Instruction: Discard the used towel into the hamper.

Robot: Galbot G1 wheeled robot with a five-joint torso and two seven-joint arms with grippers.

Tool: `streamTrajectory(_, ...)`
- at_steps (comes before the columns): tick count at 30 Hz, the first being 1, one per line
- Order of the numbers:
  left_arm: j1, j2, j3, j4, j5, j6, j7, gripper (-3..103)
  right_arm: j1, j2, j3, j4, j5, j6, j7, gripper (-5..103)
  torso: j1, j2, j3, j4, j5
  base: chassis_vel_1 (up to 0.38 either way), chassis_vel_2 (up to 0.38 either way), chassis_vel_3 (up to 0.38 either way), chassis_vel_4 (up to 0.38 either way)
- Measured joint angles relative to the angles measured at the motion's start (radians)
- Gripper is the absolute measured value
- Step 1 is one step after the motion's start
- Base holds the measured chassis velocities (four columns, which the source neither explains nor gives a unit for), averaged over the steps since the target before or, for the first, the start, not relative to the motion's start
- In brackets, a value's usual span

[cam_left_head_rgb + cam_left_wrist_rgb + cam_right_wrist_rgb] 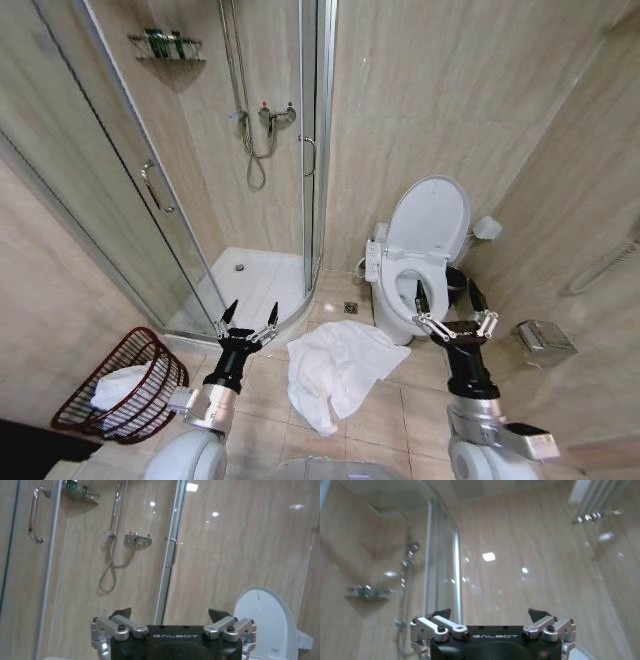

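White towel [335, 372] on beige floor tiles [400, 420]; dark reddish-brown open-weave hamper [125, 383]

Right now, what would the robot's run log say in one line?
towel: on floor, untouched | hamper: robot's left, holds white cloth | left gripper: open, raised, empty | right gripper: open, raised, empty

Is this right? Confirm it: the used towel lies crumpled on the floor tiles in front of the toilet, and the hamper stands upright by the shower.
Yes. In the head view the hamper stands upright by the shower. The used towel does lie crumpled on the floor tiles in front of the toilet.
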Motion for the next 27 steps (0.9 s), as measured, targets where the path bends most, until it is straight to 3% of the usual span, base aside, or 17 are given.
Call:
streamTrajectory(8,0.0,0.0,0.0,0.0,0.0,0.0,0.0,100,-0.025,0.0,-0.015,0.009,-0.018,-0.115,0.108,100,-0.02,-0.041,-0.021,-0.0001,0.0,0.0,0.0,0.0,0.0)
streamTrajectory(11,0.0,0.0,0.0,0.0,0.0,0.0,0.0,100,-0.022,0.0,-0.038,0.012,0.02,-0.167,0.203,100,-0.03,-0.064,-0.034,-0.0001,0.0,0.0,0.0,0.0,0.0)
streamTrajectory(17,0.0,0.0,0.0,0.0,0.0,0.0,0.0,100,-0.008,0.0,-0.037,0.004,0.032,-0.194,0.276,100,-0.043,-0.095,-0.052,-0.0001,0.0,0.0,0.0,0.0,0.0)
streamTrajectory(21,0.0,0.0,0.0,0.0,0.0,0.0,0.0,100,-0.013,0.0,-0.036,0.003,0.042,-0.195,0.267,100,-0.05,-0.109,-0.059,-0.0002,-0.0001,0.0,0.0,0.0,0.0)
streamTrajectory(27,0.0,0.0,0.0,0.0,0.0,0.0,0.0,100,-0.039,0.0,-0.032,-0.021,0.065,-0.161,0.148,100,-0.066,-0.147,-0.08,0.0,-0.0001,0.0,0.0,0.0,0.0)
